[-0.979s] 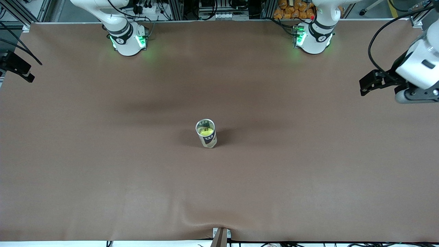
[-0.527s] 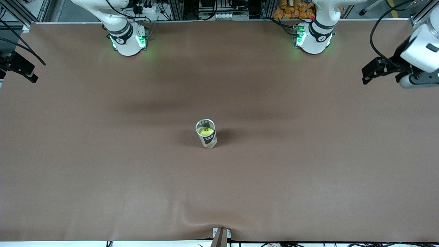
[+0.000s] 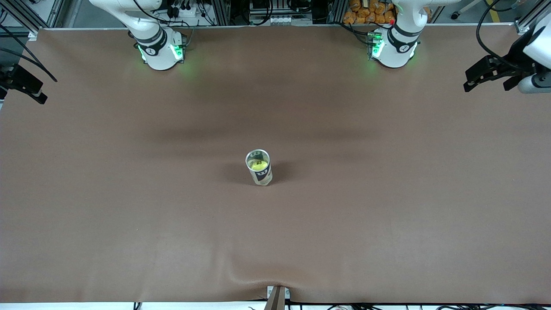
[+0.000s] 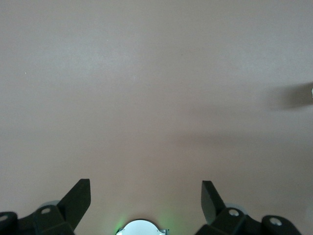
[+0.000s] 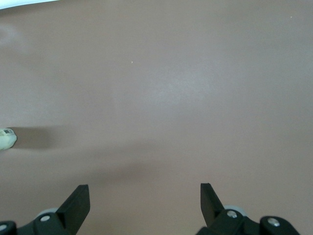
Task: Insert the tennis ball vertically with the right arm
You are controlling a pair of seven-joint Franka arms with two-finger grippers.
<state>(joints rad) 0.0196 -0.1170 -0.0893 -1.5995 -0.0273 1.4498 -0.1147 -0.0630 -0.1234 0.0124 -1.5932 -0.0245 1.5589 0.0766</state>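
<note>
A tennis ball can (image 3: pixel 261 175) stands upright at the middle of the brown table, its mouth open. A yellow tennis ball (image 3: pixel 258 164) sits inside it. My right gripper (image 3: pixel 30 88) is open and empty, high over the right arm's end of the table, well away from the can. In the right wrist view its fingers (image 5: pixel 78 200) are spread over bare mat, and the can (image 5: pixel 7 138) shows at the picture's edge. My left gripper (image 3: pixel 486 84) is open and empty over the left arm's end of the table; its fingers (image 4: pixel 80 196) are spread over bare mat.
The two arm bases (image 3: pixel 160 51) (image 3: pixel 392 49) with green lights stand along the table edge farthest from the front camera. The brown mat (image 3: pixel 129 215) has a wrinkle and a small bracket (image 3: pixel 277 297) at its nearest edge.
The left gripper has drawn away from the can, toward the left arm's end and back edge of the table. The right gripper has barely moved. The can and ball are still.
</note>
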